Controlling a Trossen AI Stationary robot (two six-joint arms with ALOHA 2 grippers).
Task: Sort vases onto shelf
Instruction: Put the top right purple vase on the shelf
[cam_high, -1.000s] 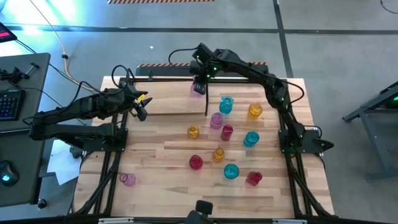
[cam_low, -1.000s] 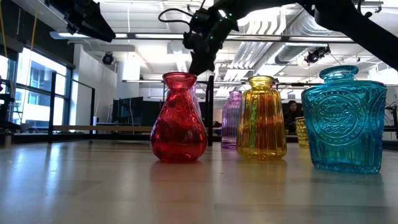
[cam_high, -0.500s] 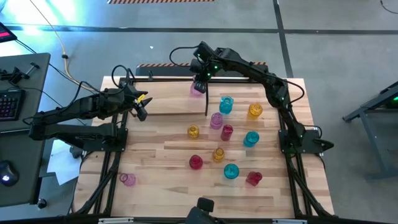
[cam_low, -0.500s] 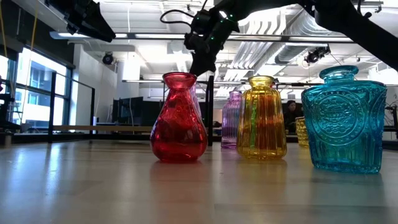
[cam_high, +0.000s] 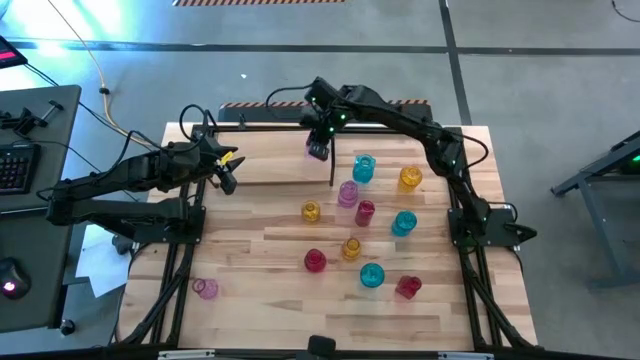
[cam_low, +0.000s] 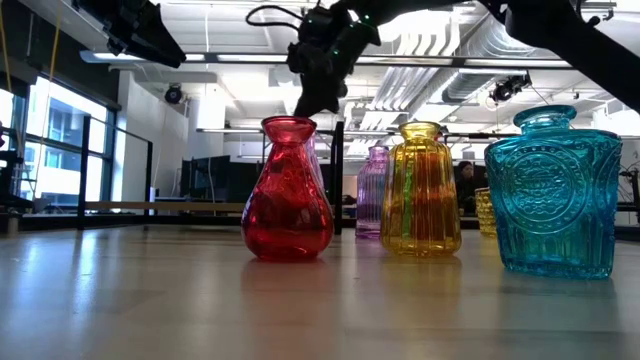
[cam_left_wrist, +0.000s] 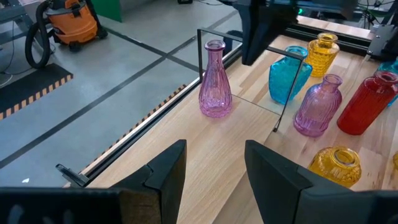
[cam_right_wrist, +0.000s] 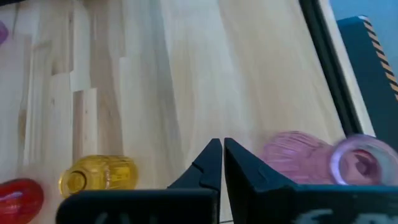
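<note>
A tall pink vase (cam_left_wrist: 214, 84) stands upright on its base on the wood inside the shelf's black rod frame (cam_left_wrist: 251, 45), at the table's far middle. My right gripper (cam_right_wrist: 217, 163) hovers shut just above and beside that vase's mouth (cam_right_wrist: 359, 163), without touching it; in the high view the right gripper (cam_high: 318, 150) hides most of the vase. My left gripper (cam_left_wrist: 214, 174) waits open at the table's far left (cam_high: 226, 172), pointing toward the shelf. Several cyan, yellow, red and pink vases stand on the table, among them a cyan one (cam_high: 363, 168).
Loose vases stand across the table's middle and right: yellow (cam_high: 410, 178), pink (cam_high: 348, 193), red (cam_high: 365, 212), cyan (cam_high: 404, 223), red (cam_high: 315, 261). A single pink vase (cam_high: 206, 289) stands near the front left corner. The shelf's upright rod (cam_high: 332, 168) rises beside the cyan vase.
My right gripper, still shut, has shifted a little toward the table's left and now covers the pink vase in the high view. The vase has stayed upright where it was.
</note>
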